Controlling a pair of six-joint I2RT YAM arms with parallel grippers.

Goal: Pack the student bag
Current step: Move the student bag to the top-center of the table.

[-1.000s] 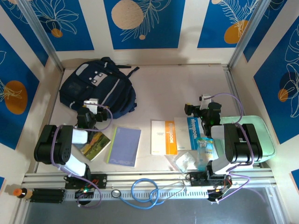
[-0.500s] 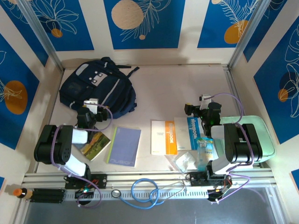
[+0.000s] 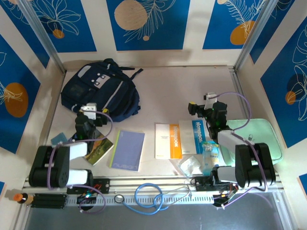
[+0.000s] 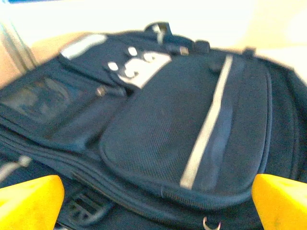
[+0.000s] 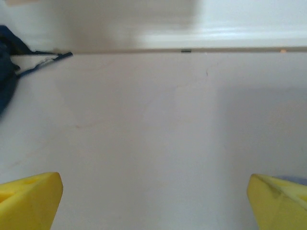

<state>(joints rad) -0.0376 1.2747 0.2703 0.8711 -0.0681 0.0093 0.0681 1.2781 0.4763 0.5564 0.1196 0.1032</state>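
The student bag (image 3: 98,88), dark navy with a grey-white patch and a pale diagonal stripe, lies flat at the back left of the table. My left gripper (image 3: 88,117) hovers at its near edge. In the left wrist view the bag (image 4: 168,129) spreads out ahead, and the left gripper (image 4: 156,211) is open with its yellow fingertips (image 4: 29,201) far apart and nothing between them. My right gripper (image 3: 201,109) is over bare table right of centre. It (image 5: 153,206) is open and empty, with a bag strap (image 5: 43,62) at the far left.
Along the near side lie a green-cover book (image 3: 98,148), a lavender notebook (image 3: 128,149), a white-and-orange notebook (image 3: 168,140), a blue book (image 3: 199,135), a plastic bag (image 3: 192,165) and a bottle (image 3: 208,158). A mint green case (image 3: 271,134) sits at right. Walls enclose the table.
Both arms have shifted. The left arm has risen and its gripper has slid slightly left. The right arm has drawn its elbow back, raising its gripper a little. Both stay open.
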